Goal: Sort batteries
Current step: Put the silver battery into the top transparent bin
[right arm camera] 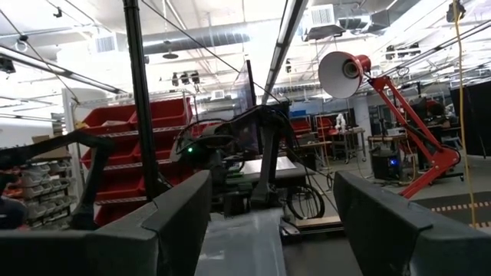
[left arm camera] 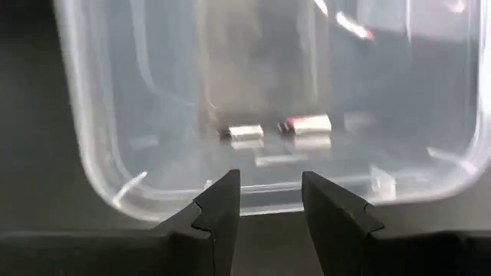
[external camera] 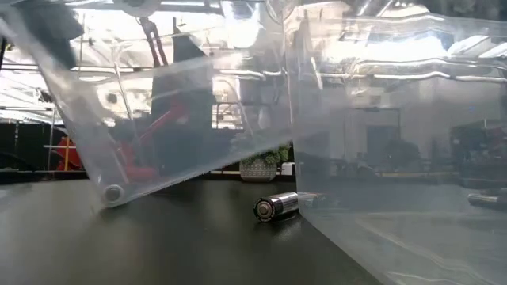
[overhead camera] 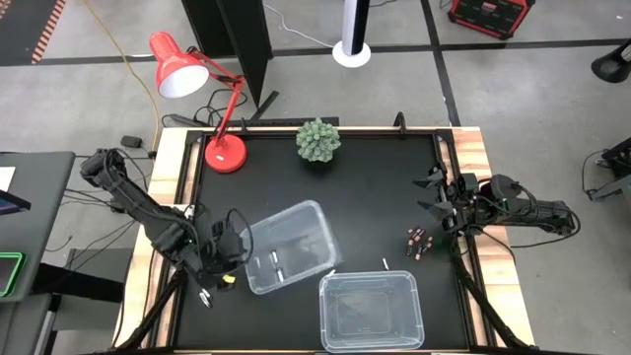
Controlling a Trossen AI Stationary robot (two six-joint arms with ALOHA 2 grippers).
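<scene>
At the tilted clear bin [overhead camera: 288, 247] holding 2 batteries [left arm camera: 276, 129], left tool [left arm camera: 268, 201] parted on its rim; right tool [right arm camera: 268, 222] open, empty.

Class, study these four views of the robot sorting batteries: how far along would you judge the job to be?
Early. Done: two small whitish-silver batteries lie in the tilted clear plastic bin. In hand: nothing held; the left gripper sits at that bin's rim, fingers apart and empty. Left: a cluster of dark copper-ended batteries near the right gripper, which waits open, plus loose silvery ones on the table. The second clear bin looks empty.
</scene>
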